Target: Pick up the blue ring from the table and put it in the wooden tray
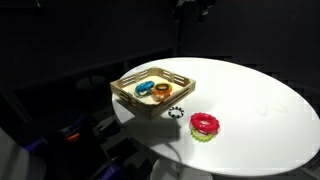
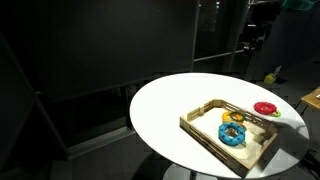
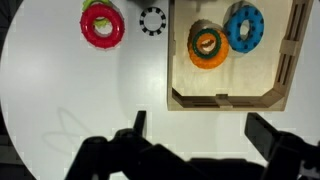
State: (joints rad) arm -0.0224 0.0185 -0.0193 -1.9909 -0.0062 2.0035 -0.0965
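The blue ring (image 3: 244,27) lies inside the wooden tray (image 3: 284,60), next to an orange ring (image 3: 208,46). It also shows in both exterior views (image 1: 145,88) (image 2: 232,137). The tray (image 1: 178,80) (image 2: 200,130) stands on the round white table (image 1: 260,110) (image 2: 165,105) (image 3: 60,90). My gripper (image 3: 195,130) is open and empty, high above the table just off the tray's near edge. The arm shows at the top of the exterior views.
A red ring with a green underside (image 3: 103,24) (image 1: 204,125) (image 2: 265,108) lies on the table beside the tray. A small black-and-white dotted ring (image 3: 152,20) (image 1: 176,112) lies between them. The surroundings are dark.
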